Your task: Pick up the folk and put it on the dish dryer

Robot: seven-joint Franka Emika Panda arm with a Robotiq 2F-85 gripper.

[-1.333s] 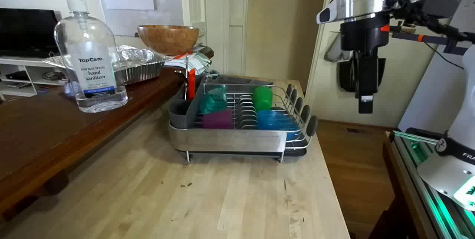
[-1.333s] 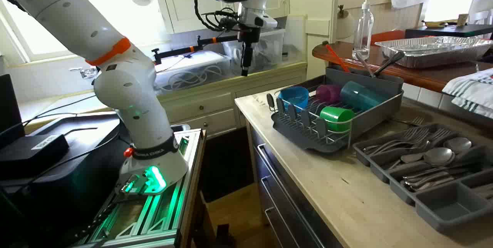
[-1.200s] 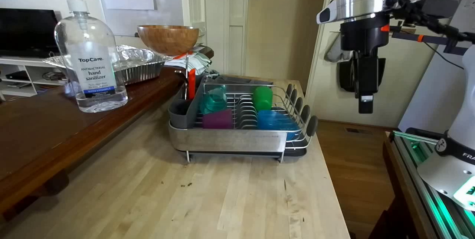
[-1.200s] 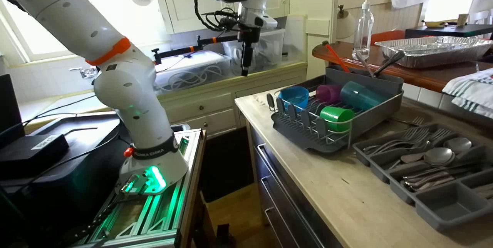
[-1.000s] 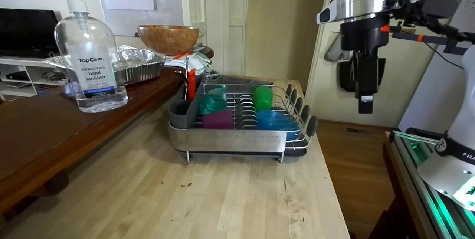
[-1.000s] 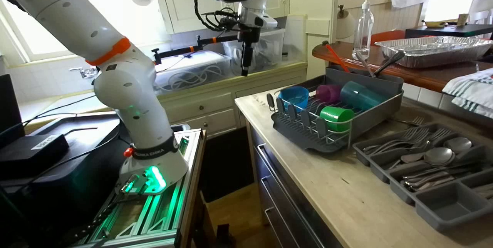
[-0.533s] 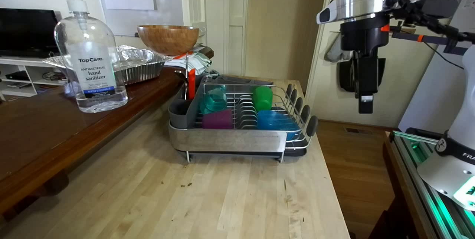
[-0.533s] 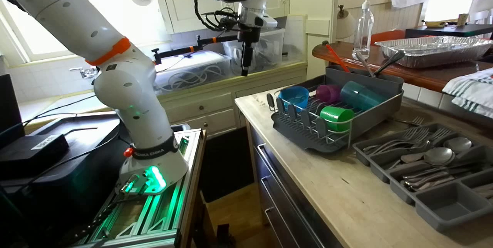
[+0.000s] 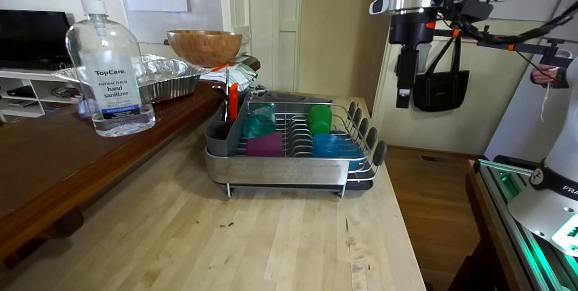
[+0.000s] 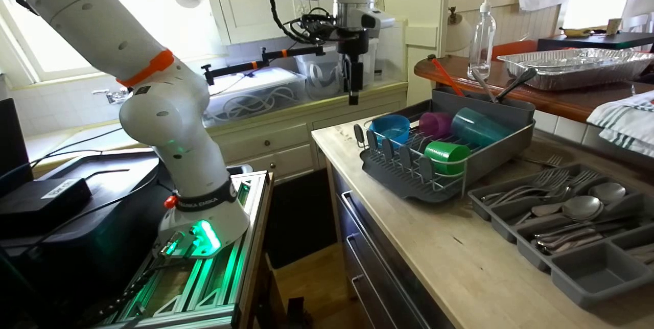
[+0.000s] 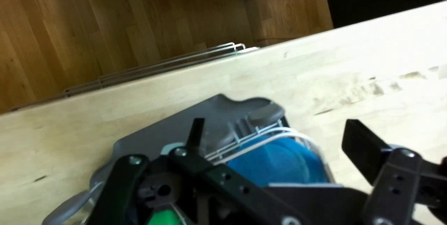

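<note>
Here, fork [image 10: 550,161] lies well apart from end effector [image 11: 276,131].

Rounded white arm [image 10: 179,99], orange bands [image 10: 148,69], black cable [image 9: 515,39], green base light [image 10: 208,236], black hand [image 11: 276,132] with silver screws [image 11: 180,151].

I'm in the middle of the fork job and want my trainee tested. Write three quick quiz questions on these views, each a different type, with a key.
1. True or false: the end effector is open and holding nothing.

2. Which of these rests inside the dish dryer?
A. hand sanitizer bottle
B. green cup
C. foil tray

3. Fill in the blank: several forks lie in the gray ____ on the counter.

Key: 1. True. 2. B. 3. cutlery tray.
</note>
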